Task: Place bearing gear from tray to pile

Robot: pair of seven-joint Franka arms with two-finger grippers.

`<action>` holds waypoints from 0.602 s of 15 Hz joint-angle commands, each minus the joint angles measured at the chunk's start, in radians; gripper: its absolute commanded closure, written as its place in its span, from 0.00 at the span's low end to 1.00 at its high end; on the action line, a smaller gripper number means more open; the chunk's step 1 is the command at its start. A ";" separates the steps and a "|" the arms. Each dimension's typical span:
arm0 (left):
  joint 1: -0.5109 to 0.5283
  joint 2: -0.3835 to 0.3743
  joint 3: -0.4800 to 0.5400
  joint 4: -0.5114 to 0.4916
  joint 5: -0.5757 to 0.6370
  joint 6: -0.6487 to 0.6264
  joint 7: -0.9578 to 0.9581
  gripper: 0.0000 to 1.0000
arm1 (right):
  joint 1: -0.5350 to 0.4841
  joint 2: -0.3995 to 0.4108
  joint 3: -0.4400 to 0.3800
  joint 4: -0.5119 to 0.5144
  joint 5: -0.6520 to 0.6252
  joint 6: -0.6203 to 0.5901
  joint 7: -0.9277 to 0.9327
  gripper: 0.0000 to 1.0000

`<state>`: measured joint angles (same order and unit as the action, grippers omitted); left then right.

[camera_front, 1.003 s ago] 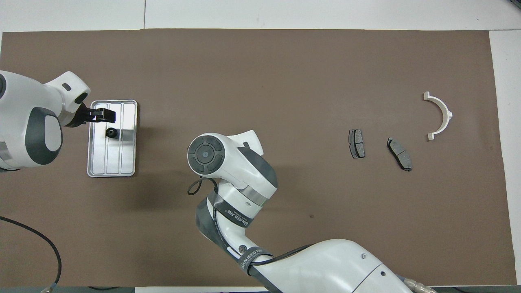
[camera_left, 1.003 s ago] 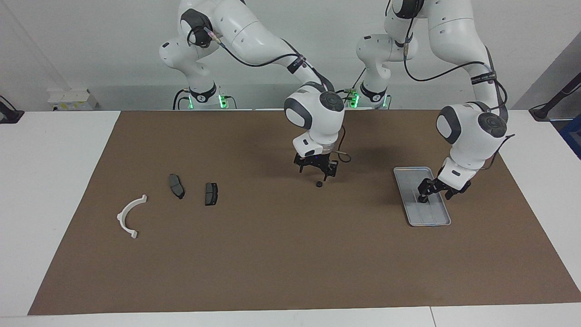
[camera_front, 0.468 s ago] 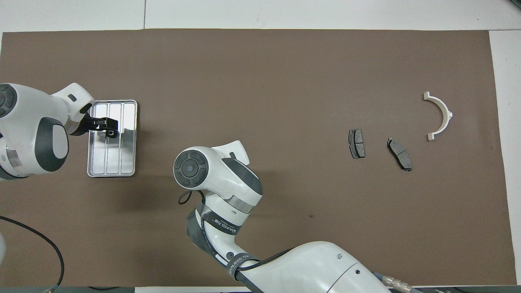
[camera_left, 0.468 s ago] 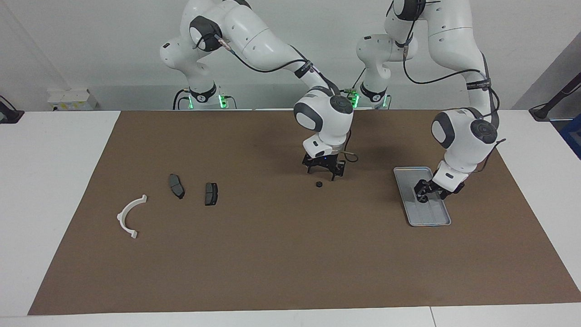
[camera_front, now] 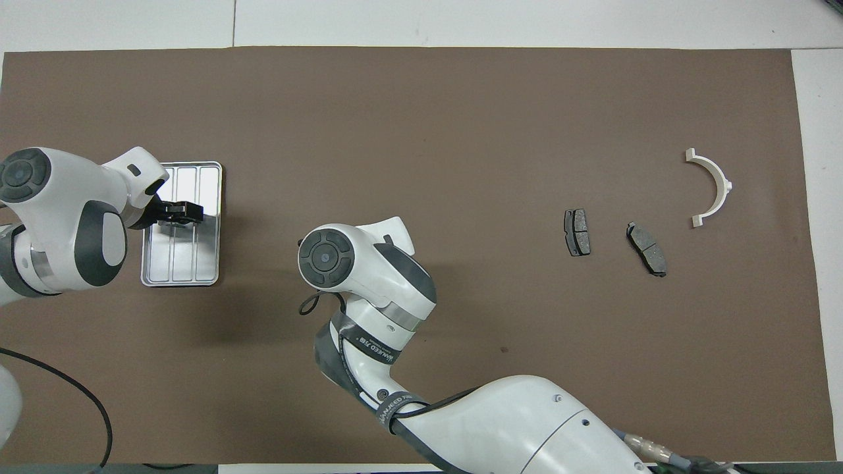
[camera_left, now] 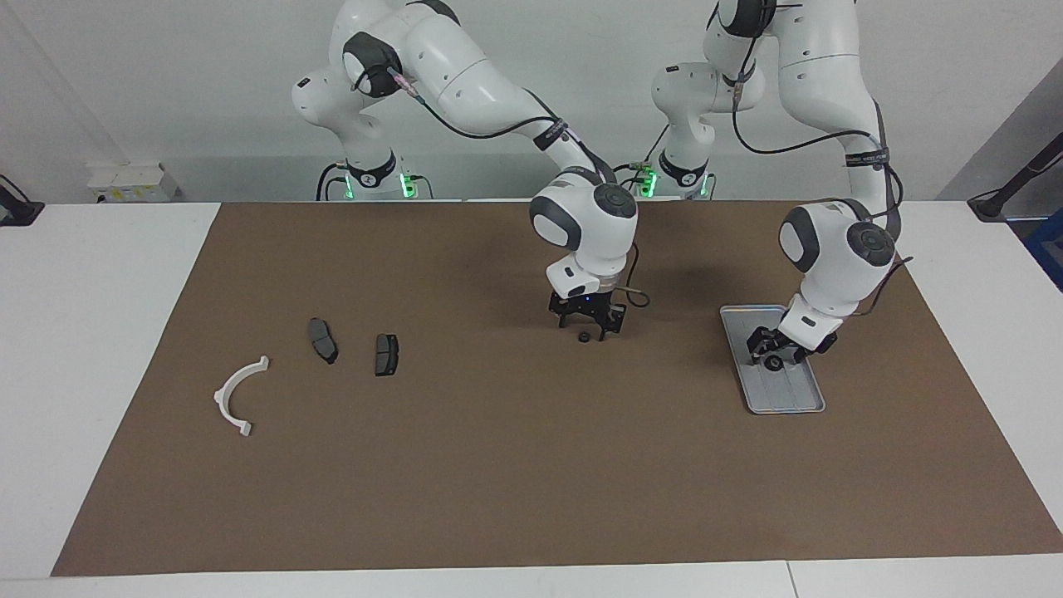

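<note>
Black gear (camera_left: 585,337) on mat between my right pincer (camera_left: 589,327) fingers, standing wide (left pincer (camera_left: 769,357) wide over tray (camera_left: 793,402)).

Both arms reach out, wrists bent downward.
Right pincer (camera_left: 588,327) hangs low at mid-desk, fingers apart; left pincer (camera_left: 772,357) hangs low too, fingers apart.

From my console, the brown mat (camera_left: 498,465) lay bare between the tray (camera_left: 789,400) and the two brake pads (camera_left: 386,355), save one small black part (camera_left: 585,337) midway, with my right gripper (camera_left: 588,325) low over it. The left gripper (camera_left: 771,355) crowded the tray's middle. The white bracket (camera_left: 237,397) lay beside the pads.
</note>
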<state>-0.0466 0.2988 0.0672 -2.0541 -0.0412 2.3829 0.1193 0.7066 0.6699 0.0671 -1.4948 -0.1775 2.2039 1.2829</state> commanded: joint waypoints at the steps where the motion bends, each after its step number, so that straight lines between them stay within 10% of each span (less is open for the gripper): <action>1: -0.007 -0.032 0.006 -0.049 -0.019 0.041 0.011 0.10 | -0.027 0.010 0.008 -0.015 -0.007 0.074 0.023 0.11; 6: -0.015 -0.030 0.006 -0.044 -0.019 0.047 0.011 1.00 | -0.019 0.008 0.010 -0.016 -0.005 0.068 0.053 0.12; 9: -0.016 -0.026 0.003 -0.028 -0.017 0.045 0.011 1.00 | -0.024 0.008 0.016 -0.019 -0.004 0.037 0.046 0.12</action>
<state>-0.0491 0.2879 0.0606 -2.0624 -0.0461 2.4041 0.1193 0.6879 0.6758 0.0679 -1.4962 -0.1773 2.2452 1.2991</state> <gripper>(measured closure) 0.652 0.101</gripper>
